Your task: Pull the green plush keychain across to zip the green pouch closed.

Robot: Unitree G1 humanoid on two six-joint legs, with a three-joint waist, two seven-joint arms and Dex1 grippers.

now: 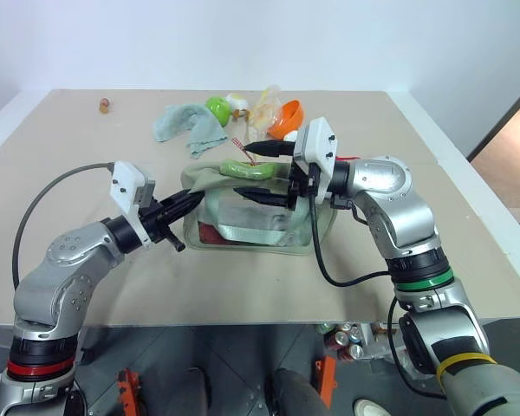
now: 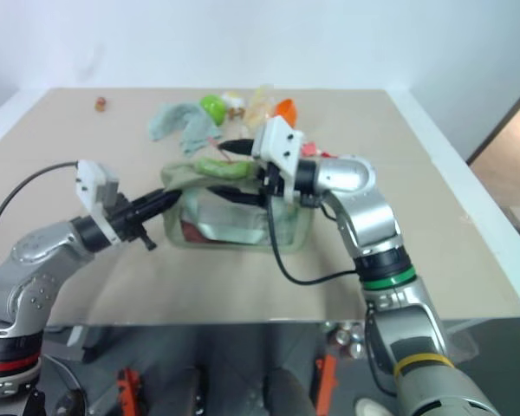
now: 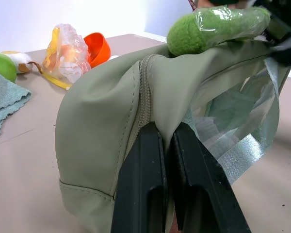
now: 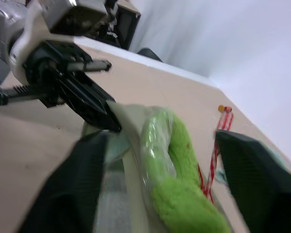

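The green pouch (image 1: 269, 234) stands mid-table, its clear window side facing me. My left gripper (image 1: 198, 198) is shut on the fabric of its left end, right at the zipper seam (image 3: 144, 92). The green plush keychain (image 1: 258, 169), a fuzzy lime oval in clear wrap, lies along the pouch's top. Its thin red cord (image 4: 223, 121) trails toward the far side. My right gripper (image 1: 245, 170) points left and is open. One finger is on the far side of the plush (image 4: 169, 170) and one on the near side, neither pressing on it.
Behind the pouch lie a teal rag (image 1: 186, 121), a glossy lime round toy (image 1: 217, 108), a crumpled clear bag (image 1: 264, 108) and an orange cup shape (image 1: 288, 117). A small object (image 1: 105, 106) sits at the far left. The table's front edge (image 1: 243, 321) is close.
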